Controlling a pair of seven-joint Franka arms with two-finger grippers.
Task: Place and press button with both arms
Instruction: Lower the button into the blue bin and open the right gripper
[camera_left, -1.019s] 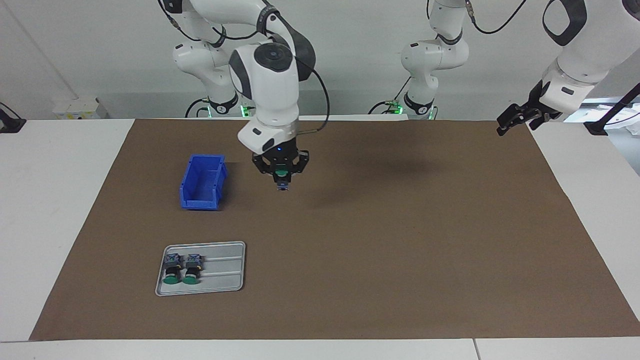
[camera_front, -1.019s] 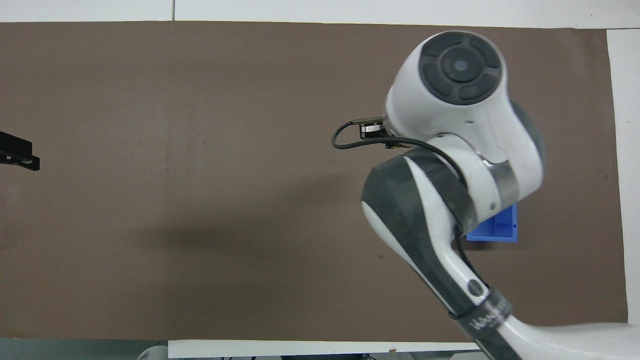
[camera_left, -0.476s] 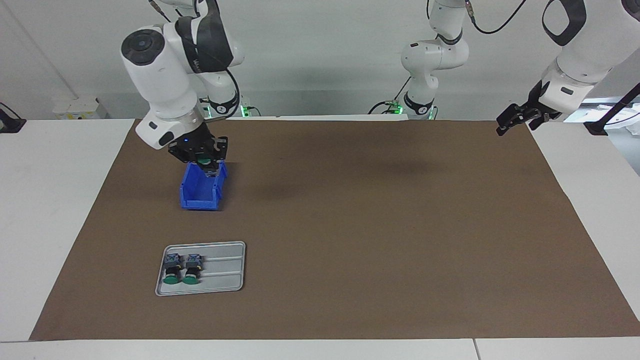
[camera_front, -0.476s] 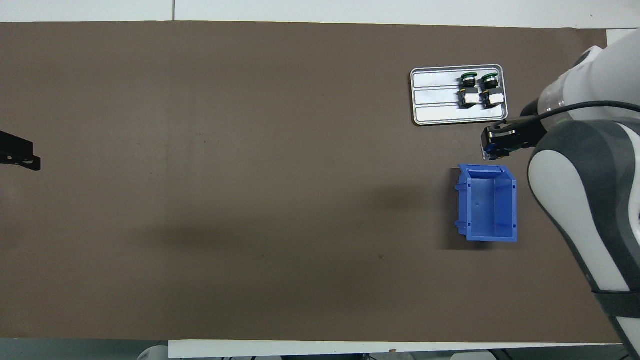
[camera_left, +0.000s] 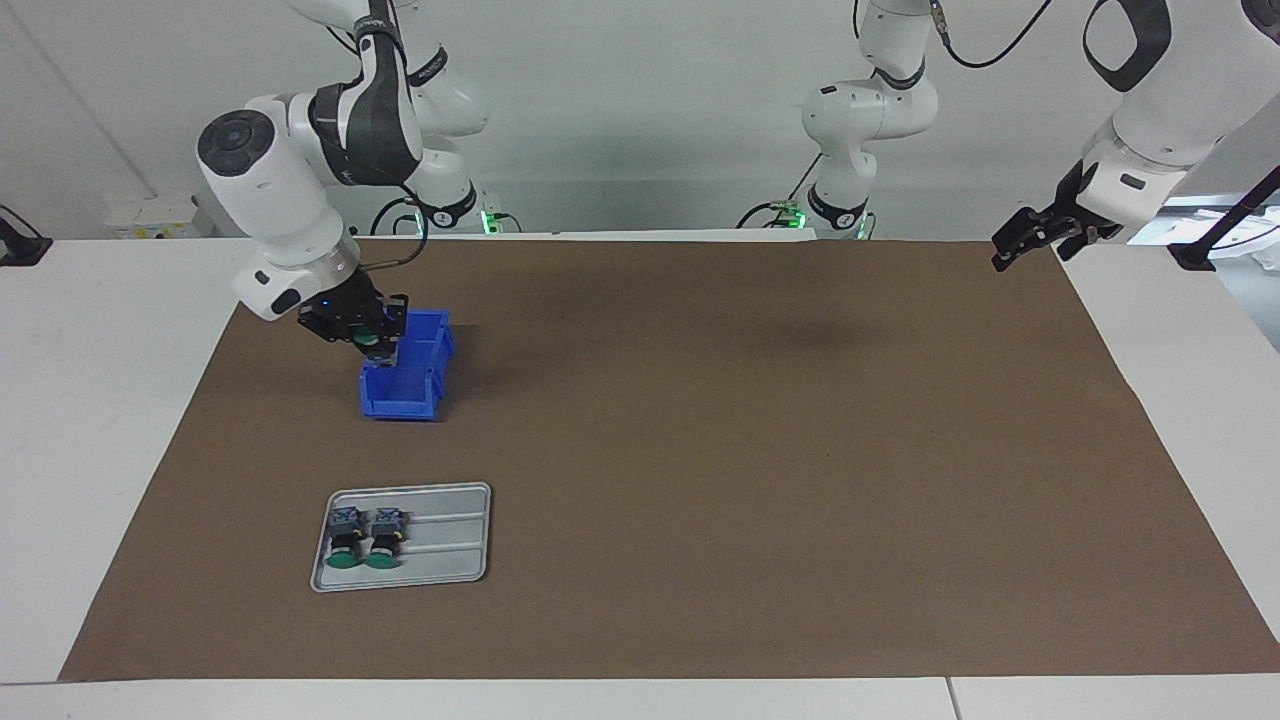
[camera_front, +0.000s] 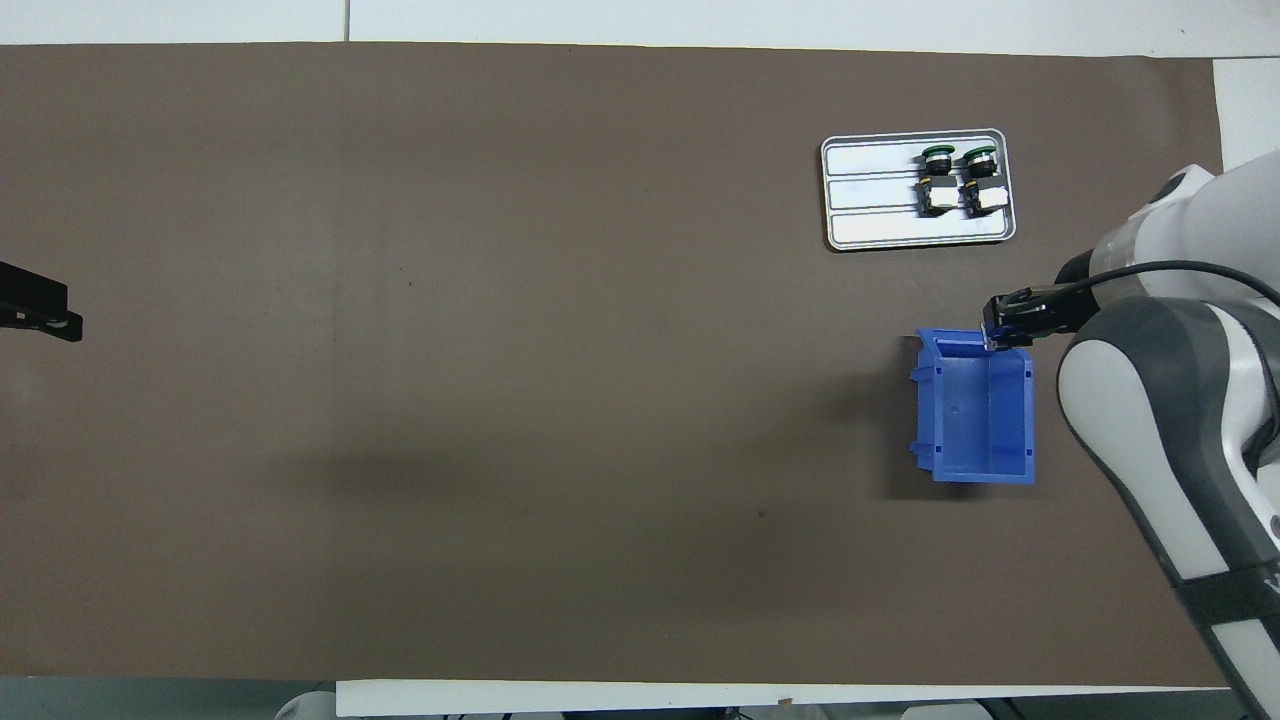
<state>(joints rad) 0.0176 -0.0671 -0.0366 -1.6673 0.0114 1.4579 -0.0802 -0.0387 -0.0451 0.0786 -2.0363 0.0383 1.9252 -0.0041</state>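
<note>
While right hand (camera_left: 372, 343) pinches green-capped button (camera_left: 374, 341) over blue plastic bin (camera_left: 405, 385); left hand (camera_left: 1030, 238) spread, waiting.

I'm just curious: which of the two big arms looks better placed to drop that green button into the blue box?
The right gripper: it already holds the button over the blue box. The left gripper waits open, over the mat's edge.

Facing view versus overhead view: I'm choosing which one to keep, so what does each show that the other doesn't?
Only the facing view shows the whole left gripper, open and waiting over the mat's edge, and the green cap of the button in the shut right gripper. Only the overhead view looks into the blue bin, showing its floor bare. Both show the right gripper over the bin, the grey tray and its two spare buttons.
</note>
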